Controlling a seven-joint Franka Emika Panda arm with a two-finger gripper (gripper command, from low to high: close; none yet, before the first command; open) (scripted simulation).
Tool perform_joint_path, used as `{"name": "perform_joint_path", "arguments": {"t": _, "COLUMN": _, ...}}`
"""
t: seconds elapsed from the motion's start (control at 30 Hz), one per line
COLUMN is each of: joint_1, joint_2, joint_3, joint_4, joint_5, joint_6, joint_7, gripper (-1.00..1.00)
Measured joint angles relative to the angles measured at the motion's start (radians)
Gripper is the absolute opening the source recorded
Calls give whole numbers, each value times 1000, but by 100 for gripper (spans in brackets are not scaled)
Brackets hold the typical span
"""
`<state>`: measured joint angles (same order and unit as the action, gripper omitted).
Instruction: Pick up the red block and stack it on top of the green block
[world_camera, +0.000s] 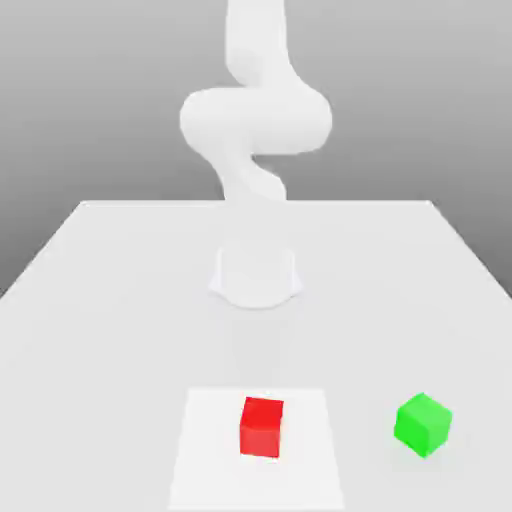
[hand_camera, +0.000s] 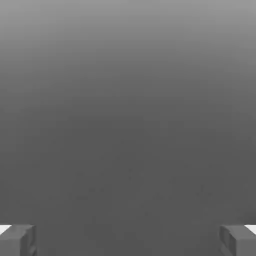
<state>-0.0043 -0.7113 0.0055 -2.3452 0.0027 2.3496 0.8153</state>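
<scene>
Table (world_camera: 120, 300) — 2 cubes apart, green (world_camera: 423, 425) nearer the edge.

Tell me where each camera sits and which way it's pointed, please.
Exterior view: off the robot, apparently across the table, looking slightly down toward the base of the white arm; the red block and green block are in the foreground.
Hand view: on the robot's hand, looking past its open pincer, whose two fingers stand wide apart, onto plain grey; its exact direction I can't tell.
Shared: parts of the same robot and a grey background, but no common landmark I can match.
</scene>
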Motion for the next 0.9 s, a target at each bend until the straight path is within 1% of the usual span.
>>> {"name": "perform_joint_path", "arguments": {"t": 0.3, "joint_1": -17, "joint_2": 335, "joint_3": 25, "joint_4": -169, "joint_5": 6, "joint_6": 187, "joint_7": 61, "gripper": 0}}
{"name": "perform_joint_path", "arguments": {"t": 0.67, "joint_1": -21, "joint_2": 734, "joint_3": 38, "joint_4": -365, "joint_5": -8, "joint_6": 411, "joint_7": 147, "gripper": 0}}
{"name": "perform_joint_path", "arguments": {"t": 0.87, "joint_1": -6, "joint_2": 951, "joint_3": 19, "joint_4": -352, "joint_5": -27, "joint_6": 588, "joint_7": 167, "gripper": 0}}
{"name": "perform_joint_path", "arguments": {"t": 0.9, "joint_1": -3, "joint_2": 975, "joint_3": 15, "joint_4": -349, "joint_5": -30, "joint_6": 608, "joint_7": 169, "gripper": -100}}
